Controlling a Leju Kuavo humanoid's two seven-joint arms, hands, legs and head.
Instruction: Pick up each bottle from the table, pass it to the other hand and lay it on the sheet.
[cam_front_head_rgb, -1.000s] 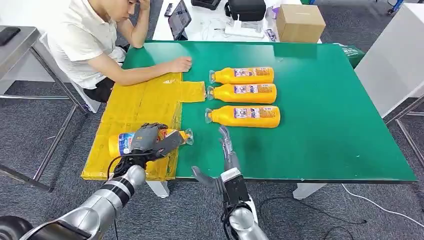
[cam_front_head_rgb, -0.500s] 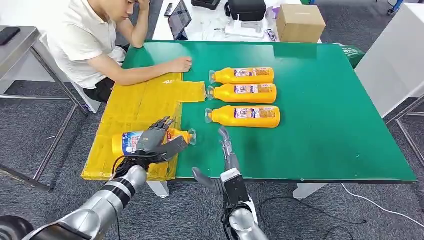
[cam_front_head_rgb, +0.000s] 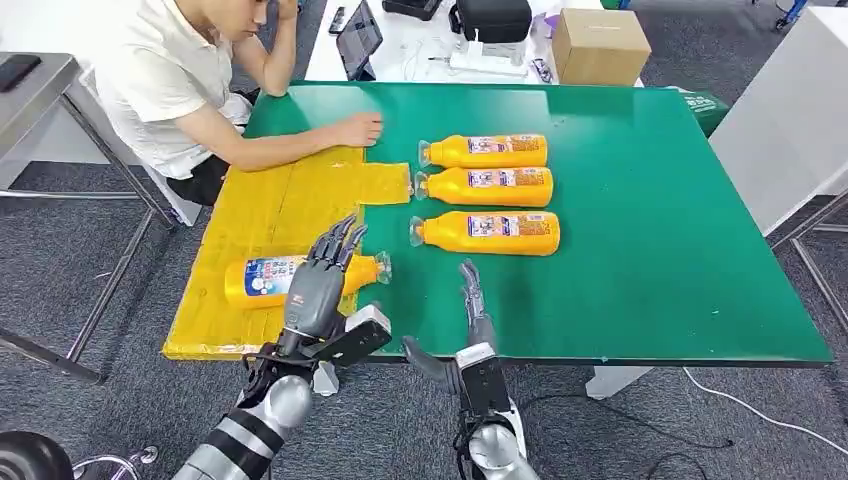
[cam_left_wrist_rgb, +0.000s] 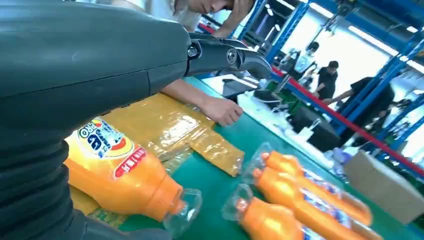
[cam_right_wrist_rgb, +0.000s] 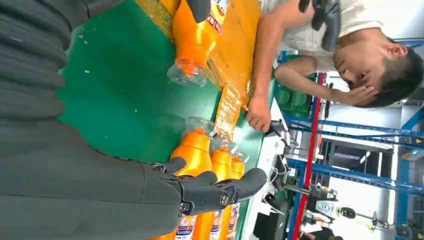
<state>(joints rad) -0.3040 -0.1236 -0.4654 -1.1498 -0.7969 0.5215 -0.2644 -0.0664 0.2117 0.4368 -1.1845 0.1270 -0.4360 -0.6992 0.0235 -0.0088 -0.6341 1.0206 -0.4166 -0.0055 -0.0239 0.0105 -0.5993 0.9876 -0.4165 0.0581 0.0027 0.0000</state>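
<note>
on the yellow sheet (cam_front_head_rgb: 270, 215), orange bottle (cam_front_head_rgb: 265, 280) lying sideways, clear cap, both hands' fingers (cam_front_head_rgb: 335, 240) released

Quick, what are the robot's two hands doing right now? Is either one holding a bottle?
Left hand: open, fingers spread above the bottle on the sheet, holding nothing.
Right hand: open, fingers straight, holding nothing.

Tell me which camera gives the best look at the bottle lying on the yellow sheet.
The head view: the bottle on the sheet shows nearly whole, partly behind the left hand. The left wrist view shows its label, neck and clear cap up close; the right wrist view shows just its neck end.
</note>
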